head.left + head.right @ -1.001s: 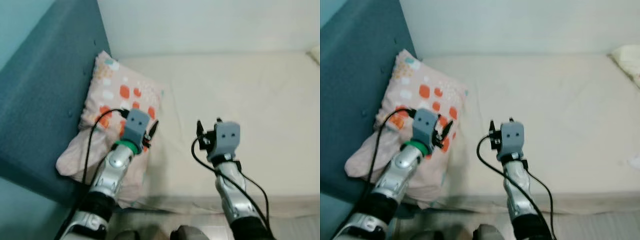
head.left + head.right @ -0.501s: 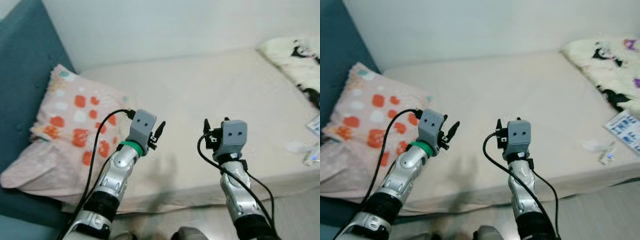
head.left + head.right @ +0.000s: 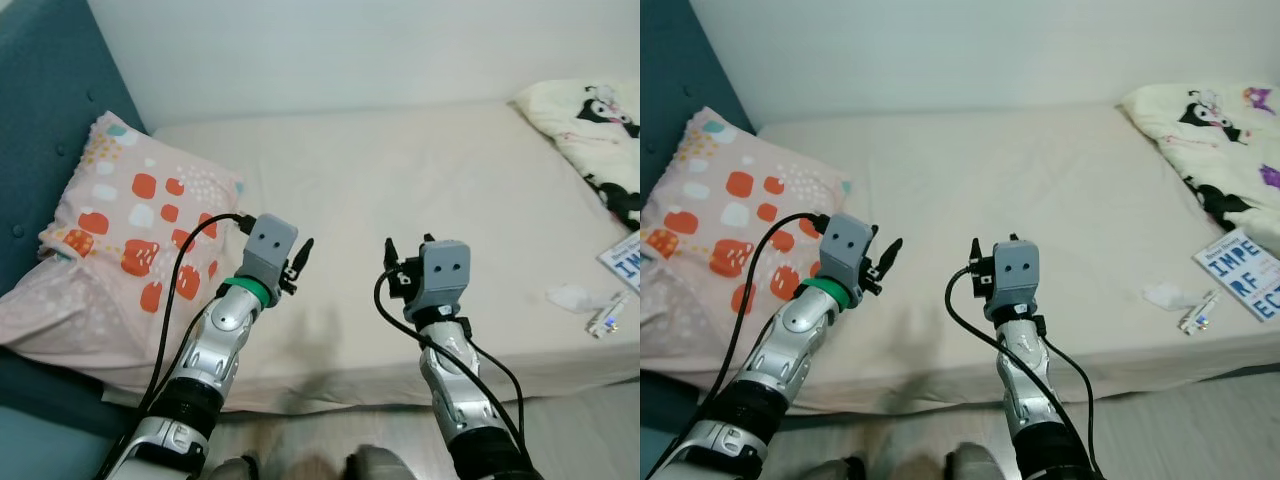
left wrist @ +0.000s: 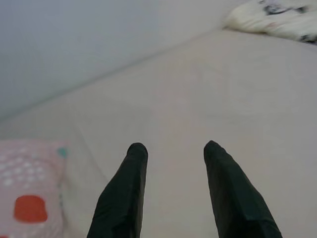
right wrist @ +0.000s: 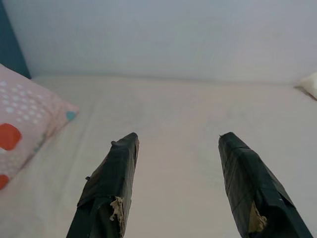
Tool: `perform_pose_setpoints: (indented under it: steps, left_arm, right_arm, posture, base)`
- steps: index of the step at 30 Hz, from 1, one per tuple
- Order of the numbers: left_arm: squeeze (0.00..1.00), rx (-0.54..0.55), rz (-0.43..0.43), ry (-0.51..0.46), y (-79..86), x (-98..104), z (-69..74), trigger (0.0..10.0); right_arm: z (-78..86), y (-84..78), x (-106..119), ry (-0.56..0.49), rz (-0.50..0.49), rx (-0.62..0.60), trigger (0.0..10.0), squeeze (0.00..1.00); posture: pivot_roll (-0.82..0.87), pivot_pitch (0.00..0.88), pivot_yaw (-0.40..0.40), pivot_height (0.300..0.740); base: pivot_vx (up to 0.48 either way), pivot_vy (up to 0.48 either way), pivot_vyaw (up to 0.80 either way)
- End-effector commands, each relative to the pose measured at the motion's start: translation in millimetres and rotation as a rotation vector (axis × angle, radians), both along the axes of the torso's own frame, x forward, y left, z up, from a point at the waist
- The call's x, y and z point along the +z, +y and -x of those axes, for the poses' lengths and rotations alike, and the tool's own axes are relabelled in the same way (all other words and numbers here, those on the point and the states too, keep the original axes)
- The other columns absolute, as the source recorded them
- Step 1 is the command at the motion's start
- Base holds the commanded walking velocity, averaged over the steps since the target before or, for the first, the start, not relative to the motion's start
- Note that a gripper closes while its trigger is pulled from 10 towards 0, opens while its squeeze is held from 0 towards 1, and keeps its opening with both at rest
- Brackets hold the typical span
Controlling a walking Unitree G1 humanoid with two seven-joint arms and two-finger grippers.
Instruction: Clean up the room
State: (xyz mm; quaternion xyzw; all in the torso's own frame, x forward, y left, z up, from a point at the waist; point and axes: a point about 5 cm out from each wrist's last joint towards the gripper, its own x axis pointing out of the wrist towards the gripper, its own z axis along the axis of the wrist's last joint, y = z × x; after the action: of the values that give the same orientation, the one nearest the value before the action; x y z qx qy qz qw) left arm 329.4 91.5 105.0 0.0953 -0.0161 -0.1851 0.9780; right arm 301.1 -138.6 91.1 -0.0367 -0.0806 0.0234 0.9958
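**Both arms raised over the bed, nothing held**

While I look down through the left eye view, the bed runs across the frame with its cream sheet. A pink pillow with orange patches lies at the head end, against the teal headboard. At the far end of the bed from the pillow lies a cream blanket with black cartoon figures. Near the bed's front edge below that blanket I see a booklet with blue print, a crumpled white scrap and a small stick-like item, too small to identify. My left end effector hovers just beside the pillow; my right end effector hovers over the bare sheet further from it.

From the right eye view, the same layout holds, the booklet's large blue letters showing more clearly.

Through the left wrist view, two black fingers stand apart, gripping nothing, above the sheet, the pillow's corner alongside.

Over on the right wrist view, the fingers are spread wide and empty, their tips worn, pillow off to one side.
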Motion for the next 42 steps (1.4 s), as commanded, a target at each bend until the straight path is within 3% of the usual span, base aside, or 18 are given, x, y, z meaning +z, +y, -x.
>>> perform_pose_setpoints:
  steps: [1, 42]
  left_arm:
    - [0.00, -0.008, -0.007, 0.013, -1.8, -4.2, 1.7, 10.0]
    - [0.00, 0.008, -0.021, 0.015, 0.1, -4.8, 0.1, 10.0]
  right_arm:
    - [1.7, -2.4, -3.7, 0.016, -0.003, -0.008, 10.0, 0.00]
    - [3.0, 1.9, -4.8, 0.017, -0.006, 0.015, 10.0, 0.00]
  posture:
    - [-0.12, 0.000, 0.088, 0.740]
    - [-0.12, 0.000, 0.095, 0.740]
  base:
    - [0.000, -0.307, 0.00]
    - [0.000, -0.333, 0.00]
